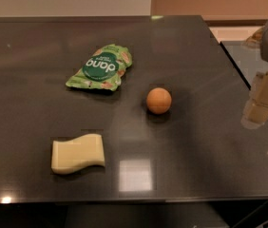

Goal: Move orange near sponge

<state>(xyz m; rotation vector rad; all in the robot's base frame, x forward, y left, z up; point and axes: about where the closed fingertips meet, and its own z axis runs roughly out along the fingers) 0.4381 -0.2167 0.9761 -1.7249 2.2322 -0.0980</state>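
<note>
The gripper [260, 102] hangs at the right edge of the frame, a little above the middle, over the right border of the dark table [200, 175]. It is spread wide open. It is clear of everything on the table and is not carrying the orange.

The orange [158, 100] sits alone near the centre of the frame, directly left of the gripper at almost the same height in the picture, with bare tabletop between them. The coming reach therefore looks like a plain leftward move across the frame, followed by a descent. As the orange is a ball it has no long axis, so any angle of approach should suit it equally.

The sponge [77, 153] lies in the lower left, well apart from the orange, down and to the left of it. Its long side runs roughly left to right.

A green snack bag [100, 67] rests in the upper middle-left, above the line from orange to sponge, so that path looks open.

The orange has smooth, matte skin and is firm and round, so it is likely to roll if nudged off-centre. The sponge is a pale yellow foam block with wavy edges, soft and flat. The bag is crinkled and glossy. The tabletop is hard, dark and polished, and shows bright reflections near the bottom of the frame.
</note>
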